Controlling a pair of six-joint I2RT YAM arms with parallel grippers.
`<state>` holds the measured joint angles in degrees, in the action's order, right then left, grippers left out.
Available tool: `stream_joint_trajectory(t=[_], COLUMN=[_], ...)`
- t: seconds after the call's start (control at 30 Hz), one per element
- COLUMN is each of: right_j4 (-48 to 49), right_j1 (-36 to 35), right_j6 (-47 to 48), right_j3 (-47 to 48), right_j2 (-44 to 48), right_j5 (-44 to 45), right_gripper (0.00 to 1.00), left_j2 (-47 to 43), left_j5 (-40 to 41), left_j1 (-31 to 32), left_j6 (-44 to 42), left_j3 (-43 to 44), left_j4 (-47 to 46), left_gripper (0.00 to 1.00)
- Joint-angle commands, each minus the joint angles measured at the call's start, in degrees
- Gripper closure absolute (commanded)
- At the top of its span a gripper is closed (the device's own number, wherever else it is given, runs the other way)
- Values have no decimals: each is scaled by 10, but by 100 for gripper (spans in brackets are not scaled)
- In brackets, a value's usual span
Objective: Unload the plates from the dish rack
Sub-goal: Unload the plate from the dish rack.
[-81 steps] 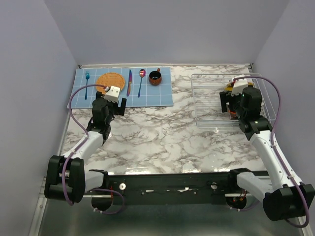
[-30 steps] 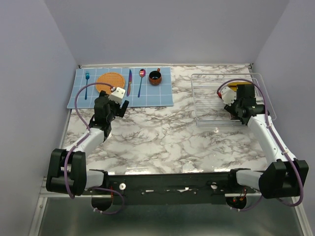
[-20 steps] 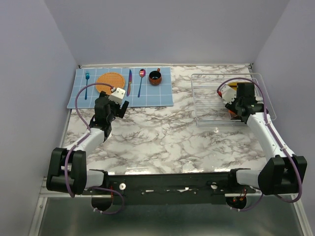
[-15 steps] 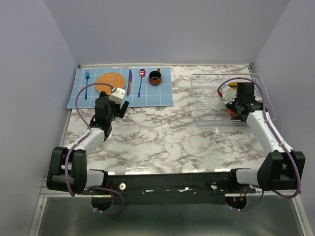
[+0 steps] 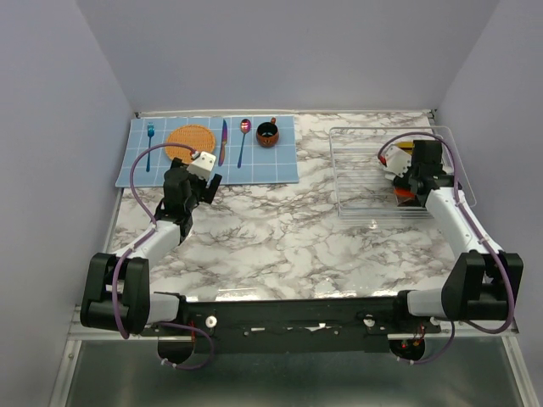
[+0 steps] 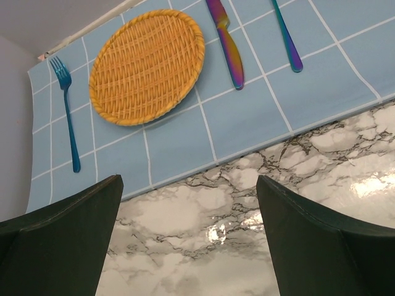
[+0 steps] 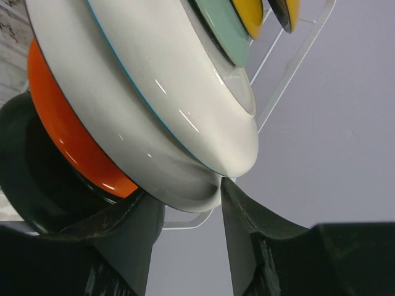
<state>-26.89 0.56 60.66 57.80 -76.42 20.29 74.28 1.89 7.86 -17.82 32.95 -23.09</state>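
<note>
Table: the marble top runs from my arm bases to the back wall.
Left gripper: released, its fingers spread wide. I have it hanging over the marble just short of the mat's near edge, and it holds nothing.
Right gripper: I have it reaching into the right end of the rack. It is part open around the rim of the white plate, not yet gripping it.
White plate: it stands on edge in the rack, its rim down between my fingers.
Other plates: the orange plate stands just beside the white one, with a dark plate past it. On the white plate's other side I see a yellow plate. All are in the rack.
Rack: it sits on the right of the table, well apart from the mat.
Mat: blue, at the far left. The woven disc lies on it, with the fork to its left and the knife and then the spoon to its right.
Cup: it sits on the mat, right of the spoon.
</note>
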Motion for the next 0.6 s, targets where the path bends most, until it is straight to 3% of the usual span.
stream_joint_trajectory(t=[0.0, 0.57], right_j4=[27, 103], right_j1=[16, 29], right_j6=[33, 75], right_j3=[-1, -18], right_j2=[-21, -63], right_j5=[4, 4], right_gripper=[48, 49], left_j2=[4, 7], left_j5=[17, 26], left_j1=[-3, -4], left_j6=[-6, -6], left_j3=[-11, -14], left_j4=[-20, -20], left_gripper=[1, 1])
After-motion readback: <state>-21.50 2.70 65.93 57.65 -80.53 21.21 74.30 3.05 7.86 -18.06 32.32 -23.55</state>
